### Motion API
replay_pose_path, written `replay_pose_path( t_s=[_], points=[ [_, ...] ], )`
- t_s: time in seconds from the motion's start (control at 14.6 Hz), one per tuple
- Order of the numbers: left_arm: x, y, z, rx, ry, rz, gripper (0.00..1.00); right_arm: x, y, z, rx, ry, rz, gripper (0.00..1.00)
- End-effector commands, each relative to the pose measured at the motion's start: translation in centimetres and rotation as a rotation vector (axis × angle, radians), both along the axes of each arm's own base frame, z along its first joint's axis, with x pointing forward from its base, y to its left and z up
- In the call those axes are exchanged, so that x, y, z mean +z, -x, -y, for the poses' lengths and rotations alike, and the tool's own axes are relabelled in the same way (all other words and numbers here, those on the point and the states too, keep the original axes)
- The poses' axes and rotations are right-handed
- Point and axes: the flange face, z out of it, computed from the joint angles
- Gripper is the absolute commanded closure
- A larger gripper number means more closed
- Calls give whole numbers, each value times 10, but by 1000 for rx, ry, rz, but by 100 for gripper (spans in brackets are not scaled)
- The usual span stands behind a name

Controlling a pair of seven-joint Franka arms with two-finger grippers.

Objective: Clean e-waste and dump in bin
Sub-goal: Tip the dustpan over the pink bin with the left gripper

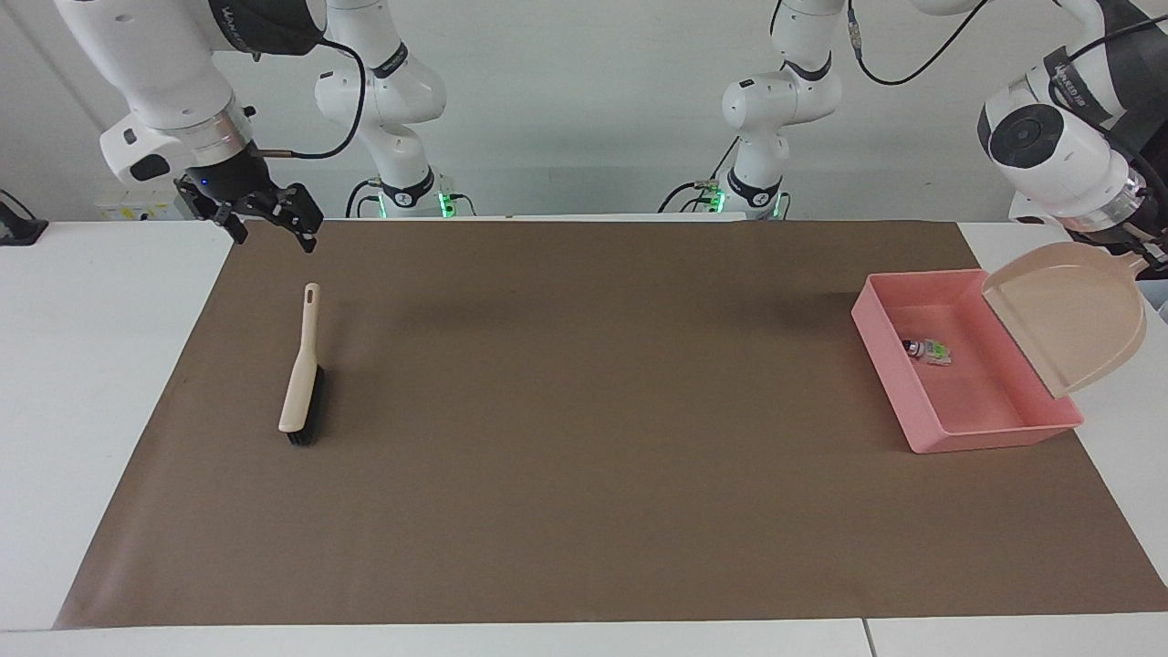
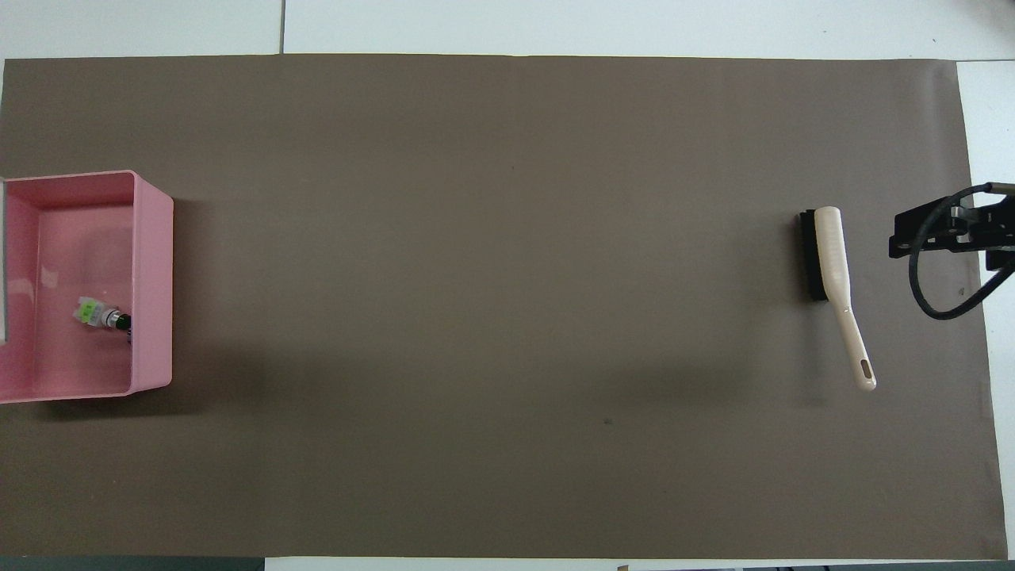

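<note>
Right gripper [image 1: 274,224]: up in the air over the brown mat's edge at the right arm's end of the counter, its two fingers spread apart and holding nothing; this arm waits.
Brush [image 1: 301,374]: lies flat on the mat below the right gripper, apart from it, beige handle tip away from the gripper and black bristle head toward it.
Left gripper [image 1: 1152,259]: at the edge of the facing view, over the white counter at the left arm's end; it grasps the handle end of the dustpan, but the fingers themselves are mostly cut off, so how tightly they close I cannot tell beyond the pan being carried.
Dustpan [image 1: 1068,315]: beige, raised and tilted, hanging from the left gripper with its open lip reaching over the bin's wall on the gripper's side; whether it touches that wall cannot be told.
Bin [image 1: 881,347]: pink tray resting on the mat below and beside the left gripper, partly under the dustpan's lip.
E-waste, white cylinder [image 1: 934,351]: with green markings, lying on the bin's floor, below the dustpan's lip and apart from the left gripper.
E-waste, dark cylinder [image 1: 911,346]: touching the white one end to end, on the bin's floor.
Mat [image 1: 584,456]: brown sheet covering most of the counter [image 1: 82,365] between the two grippers.
</note>
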Motion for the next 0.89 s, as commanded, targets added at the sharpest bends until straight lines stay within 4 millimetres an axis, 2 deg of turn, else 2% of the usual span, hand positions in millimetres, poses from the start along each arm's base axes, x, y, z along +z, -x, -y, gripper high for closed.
replay_pose_path(
  t_s=[0.0, 0.41, 0.62, 0.82],
  points=[
    [6, -4, -2, -11, 137, -39, 100, 3, 1, -1, 11, -4, 0, 1],
    [14, -21, 6, -114, 471, -68, 100, 3, 0, -1, 6, -5, 1, 1],
    [-1, -17, 22, -106, 578, -85, 100, 3, 0, -3, 6, -7, 8, 1],
    [-34, -7, 52, -85, 685, -149, 100, 3, -1, -1, 5, -7, 9, 1]
  ],
)
